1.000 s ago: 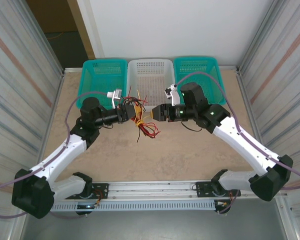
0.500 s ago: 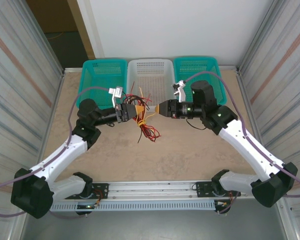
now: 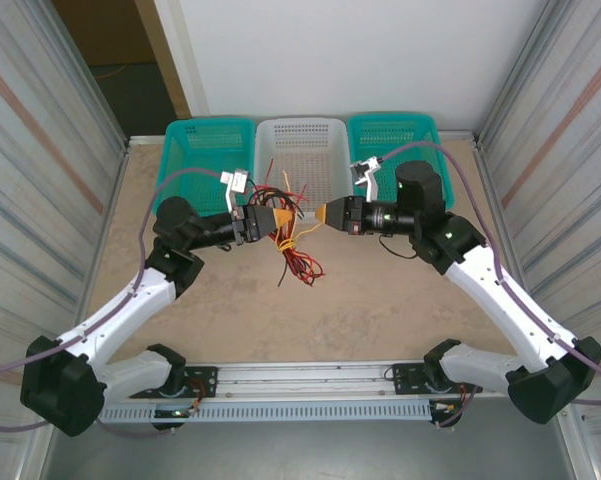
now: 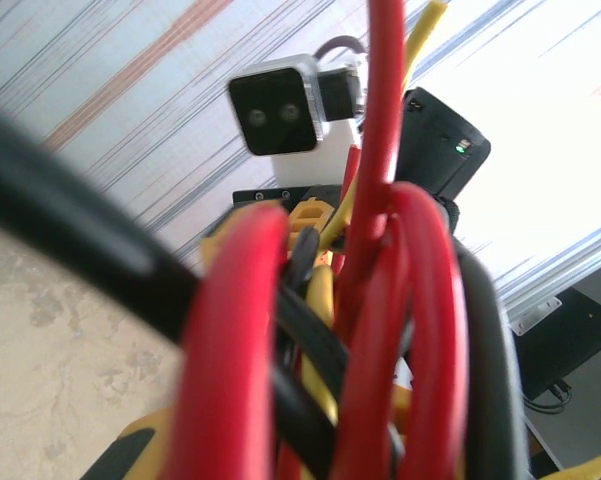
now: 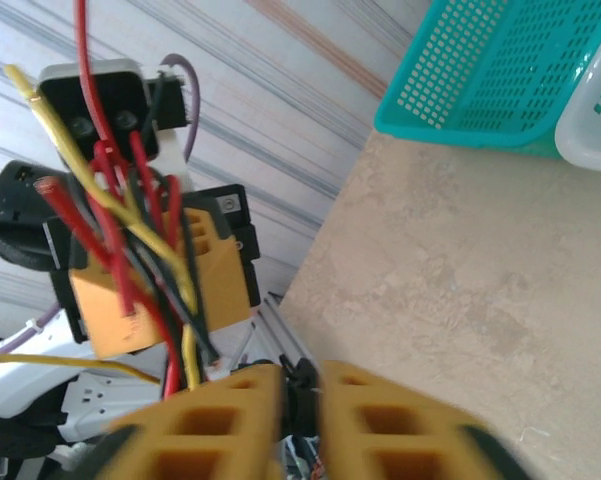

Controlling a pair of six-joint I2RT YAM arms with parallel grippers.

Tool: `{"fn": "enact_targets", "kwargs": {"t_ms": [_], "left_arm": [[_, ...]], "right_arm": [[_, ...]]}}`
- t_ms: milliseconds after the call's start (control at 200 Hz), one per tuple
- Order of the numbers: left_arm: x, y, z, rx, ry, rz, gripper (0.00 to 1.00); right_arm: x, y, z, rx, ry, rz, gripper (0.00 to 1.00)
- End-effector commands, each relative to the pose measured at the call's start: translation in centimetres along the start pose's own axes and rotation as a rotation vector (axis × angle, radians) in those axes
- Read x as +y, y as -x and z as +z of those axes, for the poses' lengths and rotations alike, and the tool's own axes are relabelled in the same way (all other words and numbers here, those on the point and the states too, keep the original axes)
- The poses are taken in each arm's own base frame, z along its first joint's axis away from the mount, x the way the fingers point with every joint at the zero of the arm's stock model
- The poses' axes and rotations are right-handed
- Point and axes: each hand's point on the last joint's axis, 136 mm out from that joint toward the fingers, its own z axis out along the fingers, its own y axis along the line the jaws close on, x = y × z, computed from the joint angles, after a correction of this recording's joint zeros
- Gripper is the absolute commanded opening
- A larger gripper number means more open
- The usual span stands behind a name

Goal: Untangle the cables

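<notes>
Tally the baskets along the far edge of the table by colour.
Teal baskets: 2
White basket: 1
Total: 3

the cables hang in a tangle between the left gripper and right gripper, closing the gap there. baskets line the far edge just behind. the table lies bare on the near side of the tangle.

Cables between left hand, right hand
</notes>
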Motion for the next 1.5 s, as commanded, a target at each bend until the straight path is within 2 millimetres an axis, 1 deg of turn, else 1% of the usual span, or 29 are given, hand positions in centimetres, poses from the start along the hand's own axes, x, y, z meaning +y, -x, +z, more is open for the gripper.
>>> {"fn": "enact_targets", "kwargs": {"t_ms": [0,30,50,60,140,185,220,306,356,421,506,561,626,696,786,847,892,927,992,1062,1107,1132,1262,1323,1353,1368,1443,1498], "left_arm": [[-2.7,1.5,0.2,-0.037,-0.061,0.068,0.0],[-2.7,1.4,0.1,-0.034,-0.061,0.069,0.0],[-2.6,1.4,0.2,-0.032,-0.061,0.068,0.0],[-2.6,1.3,0.1,-0.033,-0.061,0.068,0.0],[-2.6,1.2,0.1,-0.03,-0.058,0.068,0.0],[-2.5,1.2,0.1,-0.031,-0.055,0.069,0.0],[-2.5,1.2,0.1,-0.032,-0.054,0.069,0.0],[-2.3,1.3,0.2,-0.03,-0.053,0.067,0.0],[-2.3,1.3,0.2,-0.028,-0.053,0.064,0.0],[-2.3,1.3,0.3,-0.024,-0.056,0.061,0.0],[-2.2,1.2,0.4,-0.02,-0.059,0.058,0.0],[-2.1,1.2,0.4,-0.019,-0.057,0.053,0.0],[-2.2,1.4,0.4,-0.031,-0.059,0.051,0.0],[-2.7,2.3,0.4,-0.072,-0.074,0.053,0.0],[-4.0,4.2,0.3,-0.169,-0.114,0.06,0.0],[-4.3,5.6,0.4,-0.249,-0.112,0.061,0.0],[-4.3,6.6,0.3,-0.319,-0.088,0.068,0.0],[-3.9,7.3,0.1,-0.382,-0.054,0.071,0.0],[-3.1,8.6,-0.6,-0.51,0.035,0.096,0.0],[-1.2,9.3,-1.4,-0.598,0.199,0.13,0.0],[-0.5,9.7,-1.6,-0.635,0.282,0.173,0.0],[-0.2,10.0,-1.7,-0.653,0.305,0.188,0.0],[2.1,11.6,-2.9,-0.782,0.396,0.181,0.0],[2.6,12.1,-3.1,-0.806,0.447,0.217,0.0],[3.0,12.4,-3.3,-0.811,0.487,0.235,0.0],[3.3,12.4,-3.4,-0.813,0.508,0.241,0.0],[4.4,12.6,-4.2,-0.843,0.607,0.278,0.0],[5.2,12.5,-5.0,-0.863,0.674,0.303,0.0]], "right_arm": [[-0.6,-0.1,-0.5,-0.002,-0.004,0.017,0.46],[-0.6,-0.2,-0.7,-0.003,-0.001,0.016,0.5],[-0.6,-0.2,-0.7,-0.002,0.0,0.016,0.6],[-0.5,-0.3,-0.8,-0.001,0.003,0.015,0.62],[0.0,-0.8,-1.1,0.02,0.028,0.004,0.65],[0.2,-1.2,-1.2,0.035,0.039,0.005,0.64],[0.5,-1.4,-1.2,0.045,0.054,0.0,0.61],[1.0,-2.0,-1.3,0.061,0.076,-0.006,0.45],[0.9,-2.2,-1.2,0.065,0.071,-0.008,0.35],[0.9,-2.3,-1.1,0.066,0.07,-0.012,0.22],[0.8,-2.2,-0.8,0.065,0.071,-0.014,0.11],[1.0,-2.2,-0.7,0.067,0.083,-0.023,0.0],[0.9,-2.1,-0.5,0.061,0.085,-0.027,0.0],[0.3,-2.1,-0.2,0.052,0.079,-0.024,0.0],[-1.2,-1.8,0.7,0.019,0.066,0.002,0.0],[-2.2,-1.4,1.5,-0.016,0.079,0.048,0.0],[-2.3,-1.0,2.2,-0.044,0.116,0.082,0.0],[-2.5,-1.0,2.7,-0.064,0.137,0.106,0.0],[-1.9,-1.0,3.3,-0.099,0.178,0.128,0.0],[-1.4,-1.9,4.1,-0.115,0.179,0.131,0.0],[-1.2,-2.5,4.4,-0.131,0.168,0.132,0.0],[-1.4,-2.7,4.5,-0.149,0.152,0.14,0.0],[-2.2,-4.2,3.9,-0.242,0.121,0.205,0.0],[-2.2,-4.9,3.4,-0.267,0.122,0.225,0.0],[-2.3,-5.5,3.5,-0.267,0.111,0.231,0.0],[-1.7,-5.4,2.8,-0.282,0.125,0.225,0.0],[-1.2,-6.2,2.1,-0.292,0.105,0.217,0.0],[-0.7,-6.4,1.4,-0.3,0.101,0.207,0.0]]}}
